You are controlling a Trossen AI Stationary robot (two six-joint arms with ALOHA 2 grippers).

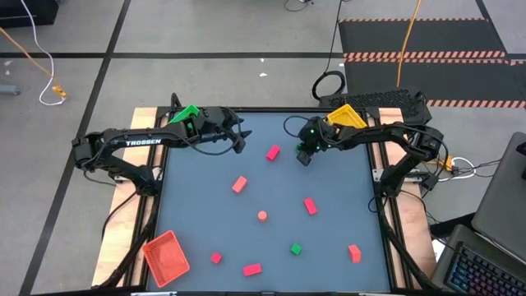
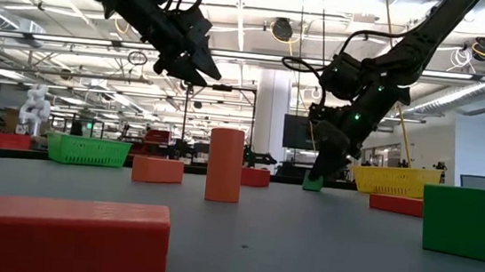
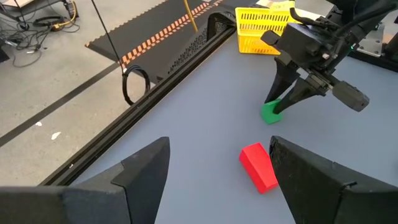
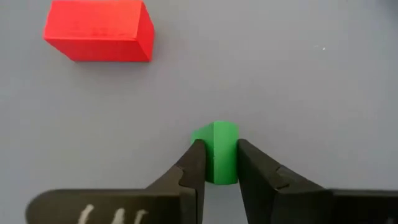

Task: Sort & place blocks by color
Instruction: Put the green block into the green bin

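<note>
Down at about one o'clock on the bench (image 1: 205, 247), the right hand (image 4: 215, 163) pinches a green block (image 4: 216, 152), presumably for the green tray (image 2: 88, 150); the left hand (image 3: 214, 168) hovers spread at eleven.

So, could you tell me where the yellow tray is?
In the high view, the yellow plastic tray sits at the table's far right corner, just behind the right arm's hand.

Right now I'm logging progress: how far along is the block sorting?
Nothing sorted yet: the red tray looks empty. In hand: the right gripper has its jaws on a green block still on the table. Left: another green block and the scattered red and salmon ones. The left gripper waits, open.
</note>
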